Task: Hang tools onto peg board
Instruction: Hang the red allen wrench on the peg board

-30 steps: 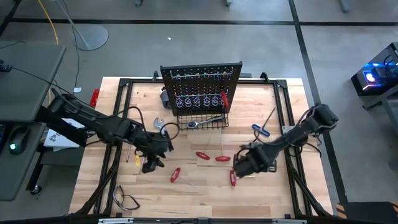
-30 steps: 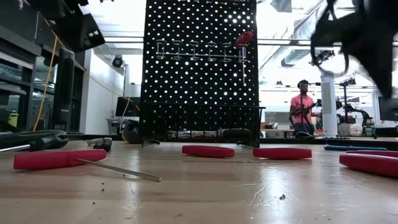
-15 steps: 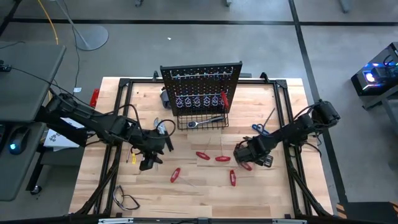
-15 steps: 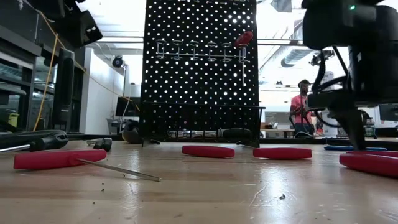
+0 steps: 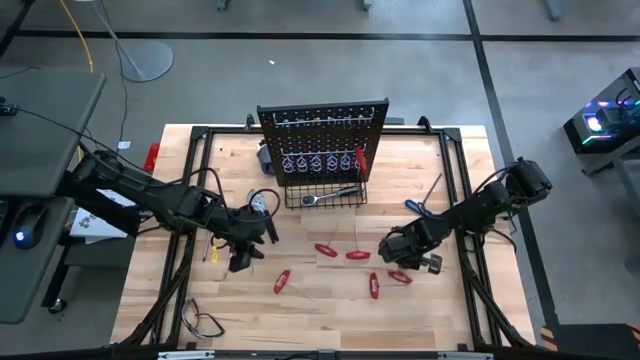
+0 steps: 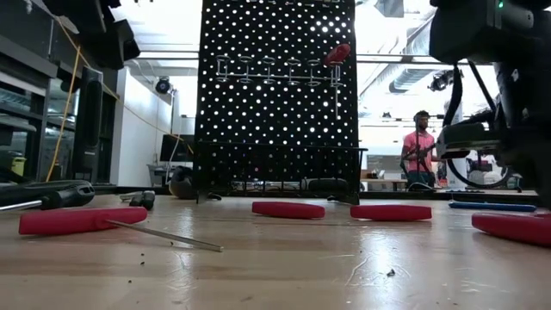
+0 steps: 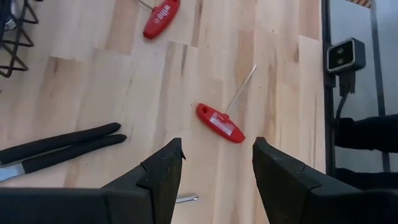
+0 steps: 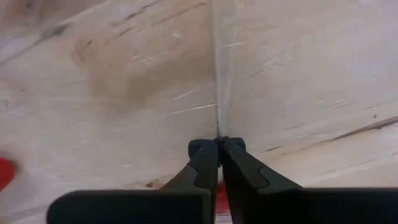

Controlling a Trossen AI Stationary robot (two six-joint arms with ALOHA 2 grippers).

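The black peg board (image 5: pixel 323 125) stands at the table's far middle, and one red-handled screwdriver (image 6: pixel 336 53) hangs on it. Several more red-handled screwdrivers (image 5: pixel 327 250) lie on the wood in front, and a silver wrench (image 5: pixel 330 196) lies at the board's basket. My right gripper (image 8: pixel 219 142) is down at the table right of centre, shut on a red screwdriver (image 5: pixel 400 277). My left gripper (image 7: pixel 214 162) hovers open left of centre, above bare wood, with black pliers (image 7: pixel 62 146) and a red screwdriver (image 7: pixel 221 122) beyond it. My right gripper pinches the red screwdriver's thin metal shaft (image 8: pixel 217 127) between its two fingertips, close to the handle. The fingers come from above, pointing down, and lie across the shaft. The red handle (image 5: pixel 400 277) lies on the table.
A blue-handled T tool (image 5: pixel 420 208) lies beyond my right gripper. A pair of safety glasses sits at the near left corner. A black metal frame (image 5: pixel 200 132) borders the table. A person (image 6: pixel 419 151) stands far behind the table.
My right gripper has come down to the table and shifted a little toward the far edge, and it has shut on the screwdriver's shaft. The red handle now shows just on its near side. My left gripper stays open and has barely moved.
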